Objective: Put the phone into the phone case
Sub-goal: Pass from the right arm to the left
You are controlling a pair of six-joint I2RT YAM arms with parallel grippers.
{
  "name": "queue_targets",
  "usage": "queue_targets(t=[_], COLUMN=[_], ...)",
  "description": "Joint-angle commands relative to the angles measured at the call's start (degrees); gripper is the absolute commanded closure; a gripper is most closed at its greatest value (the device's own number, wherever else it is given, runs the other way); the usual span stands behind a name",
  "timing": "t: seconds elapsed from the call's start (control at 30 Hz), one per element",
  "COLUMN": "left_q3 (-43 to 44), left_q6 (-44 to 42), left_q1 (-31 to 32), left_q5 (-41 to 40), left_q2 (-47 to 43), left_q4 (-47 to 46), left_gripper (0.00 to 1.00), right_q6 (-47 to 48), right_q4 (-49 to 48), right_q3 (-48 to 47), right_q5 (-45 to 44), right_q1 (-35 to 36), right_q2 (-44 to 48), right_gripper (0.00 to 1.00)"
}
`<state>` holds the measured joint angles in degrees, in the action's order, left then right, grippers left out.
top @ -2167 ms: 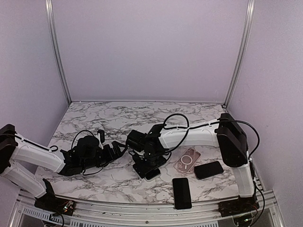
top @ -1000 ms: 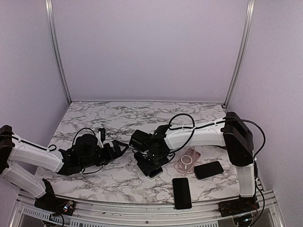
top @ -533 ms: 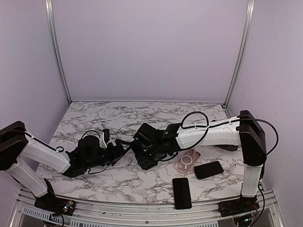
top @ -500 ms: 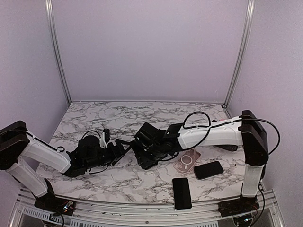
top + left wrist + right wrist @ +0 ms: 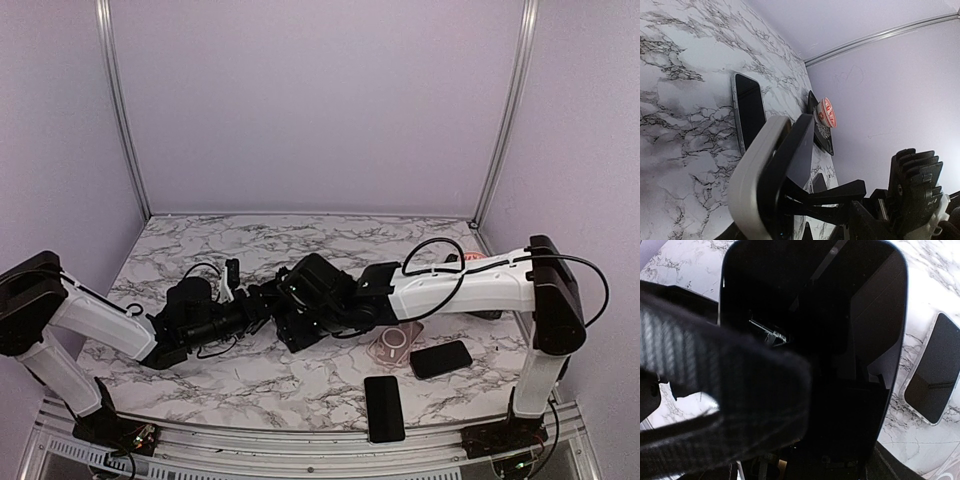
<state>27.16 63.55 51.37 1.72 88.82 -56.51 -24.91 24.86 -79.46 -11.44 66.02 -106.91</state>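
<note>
The phone (image 5: 840,340) is up off the table (image 5: 200,250), standing on edge in mid-air near the middle of the workspace. Its black glass nearly fills the right wrist's view, and the right gripper (image 5: 292,325) has it clamped across its width. A pale rounded shell (image 5: 752,175) lies along one side of the phone. It looks to me like a case the phone is only partly seated in, though I can't be sure. The left gripper (image 5: 262,306) is right up against the same bundle, and I can't tell whether its jaws have hold of anything. The worry, I'd say, is two arms squeezing one thin slab: an off-line push could lever the phone out of the right grip or pop it from the shell, and it would drop onto the marble. A pink clear case (image 5: 397,340) and a dark spare phone (image 5: 440,358) lie well apart to the right, out of harm's way.
</note>
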Motion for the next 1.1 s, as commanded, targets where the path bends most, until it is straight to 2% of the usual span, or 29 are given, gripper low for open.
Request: queue_targets(t=[0.0, 0.23, 0.4, 0.57, 0.63, 0.8, 0.97, 1.07], left_q3=[1.7, 2.99, 3.28, 3.86, 4.38, 5.65, 7.35, 8.67], left_q6=[-2.3, -4.53, -5.94, -8.51, -10.18, -18.46, -28.62, -33.35], left_q1=[0.41, 0.63, 0.91, 1.48, 1.82, 3.82, 5.83, 6.59], left_q5=[0.66, 2.46, 3.46, 4.66, 5.73, 8.12, 10.5, 13.12], left_q2=[0.98, 1.96, 1.42, 0.37, -0.25, -3.47, -9.74, -12.89], left_q4=[-2.14, -2.25, -2.15, -2.18, -2.15, -1.72, 2.87, 6.19], left_gripper=[0.47, 0.65, 0.84, 0.9, 0.99, 1.0, 1.0, 1.0], right_q6=[2.22, 4.61, 4.83, 5.63, 6.23, 7.46, 10.58, 13.69], right_q4=[-3.33, -3.71, -3.5, -4.42, -4.55, -6.35, -8.94, -11.97], right_q3=[-2.28, -1.84, -0.85, 0.99, 1.43, 3.61, 8.09, 11.97], right_q5=[-3.28, -5.42, -6.82, -6.91, -6.93, -6.68, -6.36, -4.4], right_q1=[1.2, 2.62, 2.71, 2.71, 2.71, 2.72, 2.62, 2.6], right_q2=[2.16, 3.59, 4.93, 6.95, 7.71, 11.53, 17.34, 21.77], right_gripper=[0.65, 0.65, 0.65, 0.63, 0.6, 0.4, 0.1, 0.01])
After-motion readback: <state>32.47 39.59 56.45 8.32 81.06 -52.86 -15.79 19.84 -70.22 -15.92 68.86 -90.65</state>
